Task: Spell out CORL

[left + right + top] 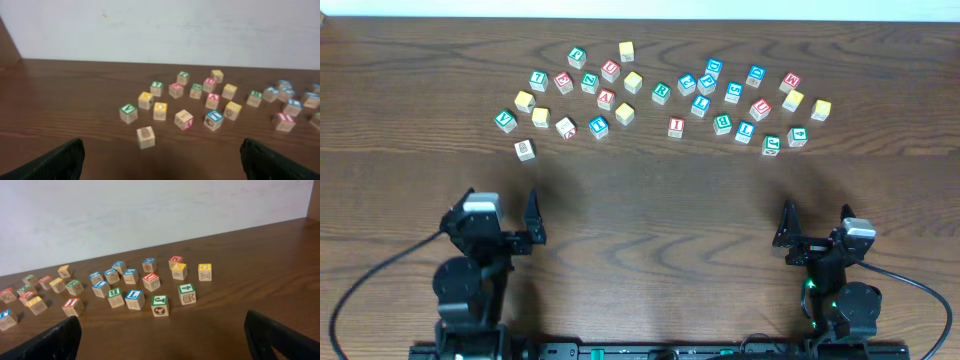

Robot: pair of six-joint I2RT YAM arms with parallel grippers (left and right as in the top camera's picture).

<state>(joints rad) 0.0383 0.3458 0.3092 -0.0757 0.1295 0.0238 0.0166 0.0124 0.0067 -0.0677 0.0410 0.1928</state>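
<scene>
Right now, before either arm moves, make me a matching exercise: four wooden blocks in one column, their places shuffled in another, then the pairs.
1. green V wooden block
2. red I wooden block
3. yellow G wooden block
4. wooden block with a brown picture on top

A. right end of the cluster
B. alone, nearest the left arm
C. left end of the cluster
D. about mid-cluster

Pairs: 1-C, 2-D, 3-A, 4-B

Lab bench setup, plain white wall (160, 30), wood-grain table (650, 220)
</scene>
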